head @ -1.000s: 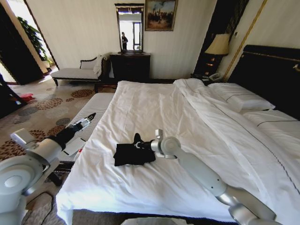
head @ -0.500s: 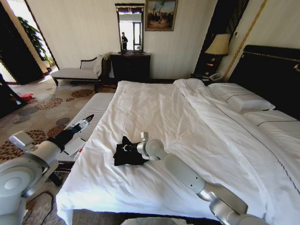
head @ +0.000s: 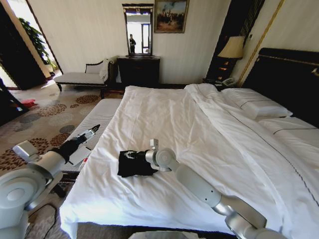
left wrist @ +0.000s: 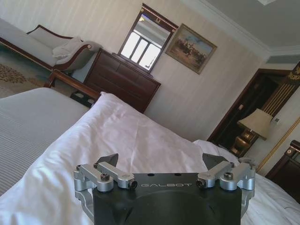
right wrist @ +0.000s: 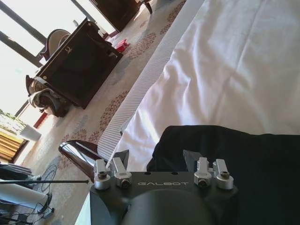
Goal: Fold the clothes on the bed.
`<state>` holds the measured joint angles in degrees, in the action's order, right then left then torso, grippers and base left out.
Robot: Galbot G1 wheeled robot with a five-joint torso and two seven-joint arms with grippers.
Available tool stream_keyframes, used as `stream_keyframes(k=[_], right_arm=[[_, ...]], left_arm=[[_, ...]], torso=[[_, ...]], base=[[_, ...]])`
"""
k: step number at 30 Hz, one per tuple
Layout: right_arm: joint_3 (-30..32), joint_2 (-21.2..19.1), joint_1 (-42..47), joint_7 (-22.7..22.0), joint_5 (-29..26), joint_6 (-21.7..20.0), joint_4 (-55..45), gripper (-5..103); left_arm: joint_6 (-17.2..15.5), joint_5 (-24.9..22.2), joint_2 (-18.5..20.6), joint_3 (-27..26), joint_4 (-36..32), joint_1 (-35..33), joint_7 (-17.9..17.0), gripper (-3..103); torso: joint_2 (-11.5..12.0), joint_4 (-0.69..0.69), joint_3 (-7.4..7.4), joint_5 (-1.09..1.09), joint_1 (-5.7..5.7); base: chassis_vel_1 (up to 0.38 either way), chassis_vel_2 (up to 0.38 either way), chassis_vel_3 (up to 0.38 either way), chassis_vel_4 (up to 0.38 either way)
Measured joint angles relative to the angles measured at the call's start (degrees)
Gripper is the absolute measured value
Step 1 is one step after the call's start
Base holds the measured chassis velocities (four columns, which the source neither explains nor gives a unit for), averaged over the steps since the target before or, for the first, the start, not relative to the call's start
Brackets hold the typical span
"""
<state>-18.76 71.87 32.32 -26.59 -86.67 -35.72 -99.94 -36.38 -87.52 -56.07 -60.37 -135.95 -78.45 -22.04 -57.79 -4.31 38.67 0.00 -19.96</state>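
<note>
T-shirt point(head: 135, 165) bundled on bed point(head: 164, 119), right gripper point(head: 130, 156) over it

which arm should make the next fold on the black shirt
Probably the right. The right gripper is open directly over the black T-shirt on the bed; the left gripper hangs open beside the bed.

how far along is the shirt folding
Mostly done, it seems: the black T-shirt lies as a compact bundle on the bed near its left edge. In hand: the right gripper sits over the bundle, fingers open in the right wrist view, gripping nothing. The left gripper hovers open beside the bed. Left: perhaps a final tidy; fold neatness is unclear.
</note>
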Motion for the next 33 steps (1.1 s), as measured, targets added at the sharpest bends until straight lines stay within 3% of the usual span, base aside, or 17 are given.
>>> stream_keyframes(k=[7, 10, 11, 16, 17, 20, 25, 27, 29, 33], right_arm=[[0.2, -0.3, 0.0, 0.7, 1.3, 1.9, -0.5, 83], [3.1, -3.1, 0.5, 2.3, 4.8, 5.4, -1.1, 97], [3.1, -3.1, 0.5, 2.3, 4.8, 5.4, -1.1, 97], [9.9, -11.9, 3.3, 2.9, 10.7, 11.7, -3.6, 100], [9.9, -11.9, 3.3, 2.9, 10.7, 11.7, -3.6, 100], [17.3, -18.3, 9.8, 2.0, 16.6, 15.5, -8.6, 100], [25.7, -21.4, 19.4, 1.1, 22.5, 19.5, -15.2, 100], [32.5, -21.6, 25.6, 1.8, 26.3, 20.5, -20.2, 100], [35.5, -21.4, 28.3, 2.4, 27.9, 21.2, -22.2, 100], [50.4, -17.4, 47.2, 7.9, 40.0, 27.3, -31.3, 100]], left_arm=[[0.0, 0.9, 0.1, 0.0, 0.9, -0.1, 0.0, 100], [0.1, 2.8, 0.5, 0.6, 1.5, -0.3, 0.0, 100], [0.1, 2.8, 0.5, 0.6, 1.5, -0.3, 0.0, 100], [2.0, 9.6, 0.4, 1.9, 0.0, -2.6, 0.0, 100], [2.0, 9.6, 0.4, 1.9, 0.0, -2.6, 0.0, 100], [5.3, 20.3, -2.2, 4.1, -2.9, -6.5, 0.6, 100], [6.3, 29.7, -4.6, 5.4, -6.1, -9.9, 2.0, 100], [6.2, 33.9, -6.1, 6.7, -7.2, -11.2, 3.0, 100], [6.3, 35.5, -6.5, 7.2, -7.2, -11.4, 3.3, 100], [10.2, 52.4, -9.7, 11.9, -7.3, -14.2, 7.3, 100]], torso=[[0.0, 0.02, 0.00, 0.00, 0.00], [0.0, 0.02, 0.00, 0.01, 0.00], [0.0, 0.02, 0.00, 0.01, 0.00], [0.0, -0.03, 0.01, 0.03, 0.00], [0.0, -0.03, 0.01, 0.03, 0.00], [0.0, -0.01, 0.00, 0.02, 0.00], [0.0, 0.00, 0.00, 0.04, 0.01], [0.0, 0.03, 0.00, 0.04, 0.02], [0.0, 0.03, 0.00, 0.03, 0.01], [0.0, -0.05, -0.01, 0.03, 0.01]], base=[[0.000, 0.000, 0.000, 0.000], [0.000, 0.000, 0.000, 0.000], [0.000, 0.000, 0.000, 0.000], [0.000, 0.000, 0.000, 0.000], [0.000, 0.000, 0.000, 0.000], [0.000, 0.000, 0.000, 0.000], [0.000, 0.000, 0.000, 0.000], [0.000, 0.000, 0.000, 0.000], [0.000, 0.000, 0.000, 0.000], [0.000, 0.000, 0.000, 0.000]])
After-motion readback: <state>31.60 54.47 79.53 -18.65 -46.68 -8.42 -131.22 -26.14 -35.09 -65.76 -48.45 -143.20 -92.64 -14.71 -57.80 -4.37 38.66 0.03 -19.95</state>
